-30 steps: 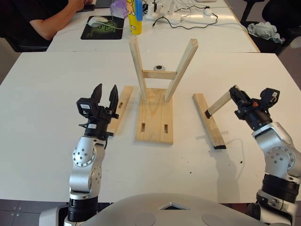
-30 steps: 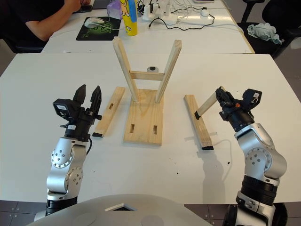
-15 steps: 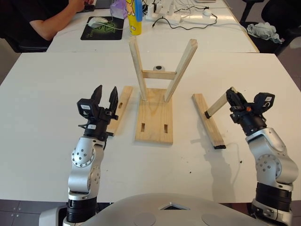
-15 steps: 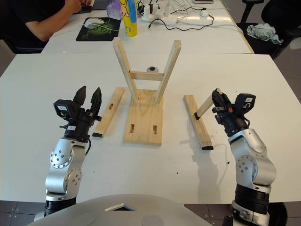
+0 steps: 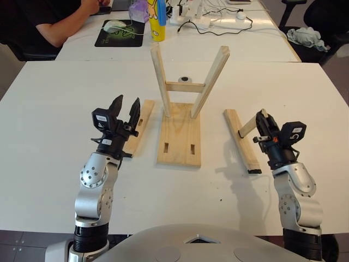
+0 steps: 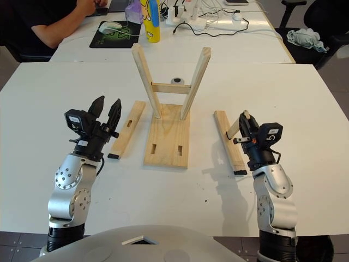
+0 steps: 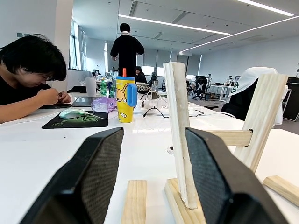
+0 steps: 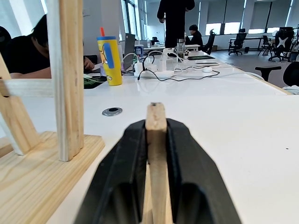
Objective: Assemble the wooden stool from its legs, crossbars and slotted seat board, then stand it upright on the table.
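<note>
Your white table (image 5: pixel 54 109) carries one pale wood seat board (image 5: pixel 179 143), lying flat at the middle with its long axis running away from you and two empty rectangular slots at its near end. Two square upright legs (image 5: pixel 160 82) stand at its far end, splaying apart toward the top, joined by one crossbar (image 5: pixel 184 86). Two more lie flat, roughly parallel to the board: a left leg (image 5: pixel 144 112) and a right leg (image 5: pixel 241 141). A short crossbar (image 5: pixel 248 126) tilts up from the right leg. Your right gripper (image 5: pixel 262 119) has its fingers clamped on the upper end. Your left gripper (image 5: pixel 128 101) hangs near the left leg, fingers apart.
</note>
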You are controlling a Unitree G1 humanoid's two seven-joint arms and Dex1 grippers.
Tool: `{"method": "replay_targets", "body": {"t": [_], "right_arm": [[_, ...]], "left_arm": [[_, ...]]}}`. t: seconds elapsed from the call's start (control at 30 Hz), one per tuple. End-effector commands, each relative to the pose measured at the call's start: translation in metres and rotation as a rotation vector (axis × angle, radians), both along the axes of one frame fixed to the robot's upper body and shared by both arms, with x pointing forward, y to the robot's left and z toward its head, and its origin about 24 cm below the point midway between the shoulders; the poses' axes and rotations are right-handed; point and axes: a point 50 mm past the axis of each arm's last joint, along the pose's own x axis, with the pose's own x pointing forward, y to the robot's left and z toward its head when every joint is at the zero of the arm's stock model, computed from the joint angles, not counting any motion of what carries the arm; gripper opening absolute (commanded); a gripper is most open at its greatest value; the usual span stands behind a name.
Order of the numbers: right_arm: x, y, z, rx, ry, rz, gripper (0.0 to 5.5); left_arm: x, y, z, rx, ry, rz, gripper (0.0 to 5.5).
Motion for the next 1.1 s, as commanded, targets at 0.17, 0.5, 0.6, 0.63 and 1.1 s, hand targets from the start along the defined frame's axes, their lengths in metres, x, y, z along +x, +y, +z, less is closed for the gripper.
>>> {"method": "replay_targets", "body": {"t": [0.17,0.5,0.6,0.63,1.1], "right_arm": [[0.014,0.015,-0.030,0.051,0.142,0.016,0.43],[0.025,0.019,-0.025,0.038,0.098,0.025,0.43],[0.026,0.022,-0.019,0.010,0.067,0.047,0.43],[0.026,0.022,-0.016,0.002,0.052,0.045,0.79],[0.044,0.019,0.061,-0.043,-0.165,0.102,1.91]], "left_arm": [[0.008,0.000,0.004,0.018,-0.008,-0.028,2.42],[0.012,-0.001,0.004,0.025,-0.012,-0.043,2.42],[0.012,-0.001,0.003,0.024,-0.011,-0.042,2.42],[0.012,-0.001,0.003,0.024,-0.011,-0.042,2.42],[0.005,-0.002,-0.005,0.007,-0.010,0.006,2.42]]}}
